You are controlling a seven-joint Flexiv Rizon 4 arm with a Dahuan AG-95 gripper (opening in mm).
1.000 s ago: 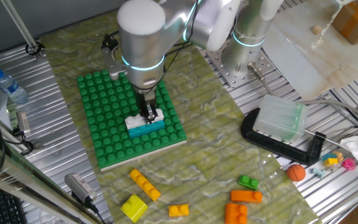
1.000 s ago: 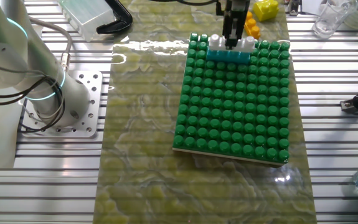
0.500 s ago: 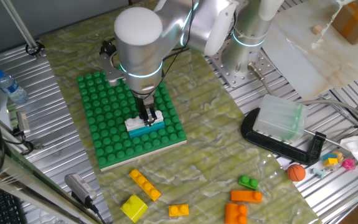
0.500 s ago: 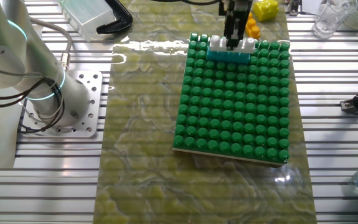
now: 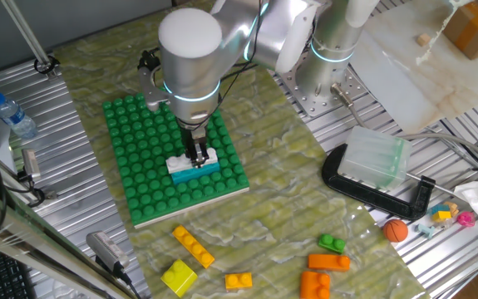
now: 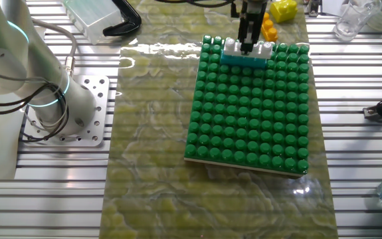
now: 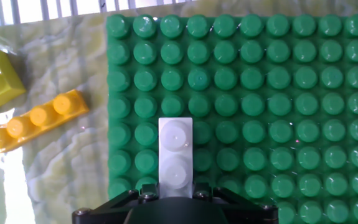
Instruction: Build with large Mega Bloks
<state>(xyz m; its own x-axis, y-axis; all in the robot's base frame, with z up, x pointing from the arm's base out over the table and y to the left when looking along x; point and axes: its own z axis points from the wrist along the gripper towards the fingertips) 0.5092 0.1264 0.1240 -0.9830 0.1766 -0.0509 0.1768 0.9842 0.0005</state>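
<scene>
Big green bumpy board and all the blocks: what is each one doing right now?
Green studded baseplate: flat on the mat.
White block: stacked on the teal one, gripped.
Teal long block: pressed onto the baseplate.
Two-finger gripper: shut on the white block.
Yellow-orange long block: loose on the mat.
Yellow square block: loose, tilted.
</scene>
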